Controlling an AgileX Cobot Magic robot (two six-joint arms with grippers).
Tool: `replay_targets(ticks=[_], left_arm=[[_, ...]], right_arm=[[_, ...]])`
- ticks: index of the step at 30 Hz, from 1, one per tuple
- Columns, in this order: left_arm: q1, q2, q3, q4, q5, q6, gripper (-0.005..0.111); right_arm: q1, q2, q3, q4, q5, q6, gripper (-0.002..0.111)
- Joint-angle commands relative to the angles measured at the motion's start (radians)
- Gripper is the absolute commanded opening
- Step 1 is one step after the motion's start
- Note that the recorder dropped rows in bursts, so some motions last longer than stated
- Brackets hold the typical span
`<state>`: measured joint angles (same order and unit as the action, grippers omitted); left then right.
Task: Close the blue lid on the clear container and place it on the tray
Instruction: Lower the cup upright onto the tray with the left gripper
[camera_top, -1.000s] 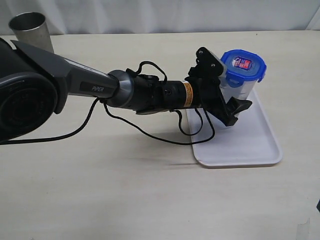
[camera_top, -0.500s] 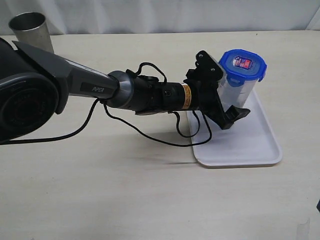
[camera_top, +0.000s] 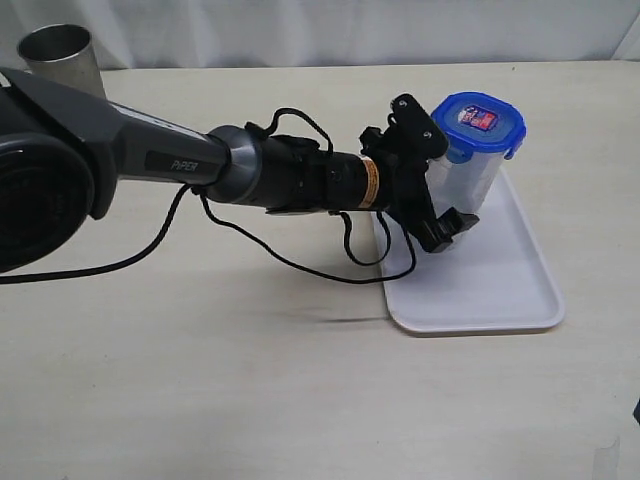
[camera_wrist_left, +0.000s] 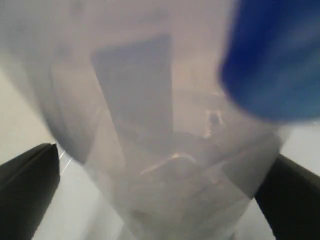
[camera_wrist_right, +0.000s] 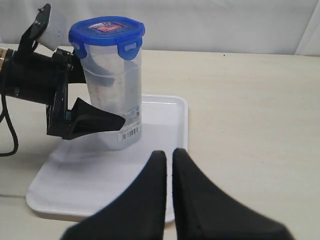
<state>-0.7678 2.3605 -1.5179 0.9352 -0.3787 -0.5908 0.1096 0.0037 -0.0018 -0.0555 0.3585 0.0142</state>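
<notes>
- The worktop (camera_top: 250, 400) offers open room on the near side of the tray. That is the way I'd draw my left arm (camera_top: 150, 160) back, and I see nothing low in that path but its own dangling cable.
- The tray (camera_top: 500, 290) lies on the right of the exterior view. Its low rim runs right under my left wrist, so I'd judge a level pull-out safer than a dipping one.
- The clear container (camera_top: 470, 185) stands on the tray's far corner nearest my arm, with its base inside the rim. It looks to be leaning slightly, but I can't tell whether it sits fully flat.
- The metal cup (camera_top: 60, 60) is off at the far left corner, well apart from everything and no bother.
- My left tool (camera_wrist_left: 160, 195) straddles the container low down with its jaws apart. One finger has daylight between it and the wall, and the other is just beside the wall.
- My right tool (camera_wrist_right: 168, 165) hangs near the tray's edge with its fingers together, holding nothing.
- The blue lid (camera_top: 483, 125) sits on top of the container, and the flaps I can see look folded down.
- My call is that closing and placing both look done. What's left is to back my left tool off without nudging that tall, tippy container.
</notes>
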Motion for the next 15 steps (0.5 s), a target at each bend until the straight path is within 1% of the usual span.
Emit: replay_targets(ticks=[1,5,15], left_arm=[[0.000,-0.020,0.004,0.025,0.033,-0.044,0.097],[0.000,-0.020,0.017,0.025,0.068,-0.045,0.097],[0.000,-0.068,0.092,0.057,0.096,-0.041,0.097]], right_arm=[[-0.004,-0.004,0.002,-0.002,-0.012,0.004,0.004],[-0.004,-0.004,0.002,-0.002,-0.012,0.004,0.004],[-0.004,-0.004,0.002,-0.002,-0.012,0.004,0.004]])
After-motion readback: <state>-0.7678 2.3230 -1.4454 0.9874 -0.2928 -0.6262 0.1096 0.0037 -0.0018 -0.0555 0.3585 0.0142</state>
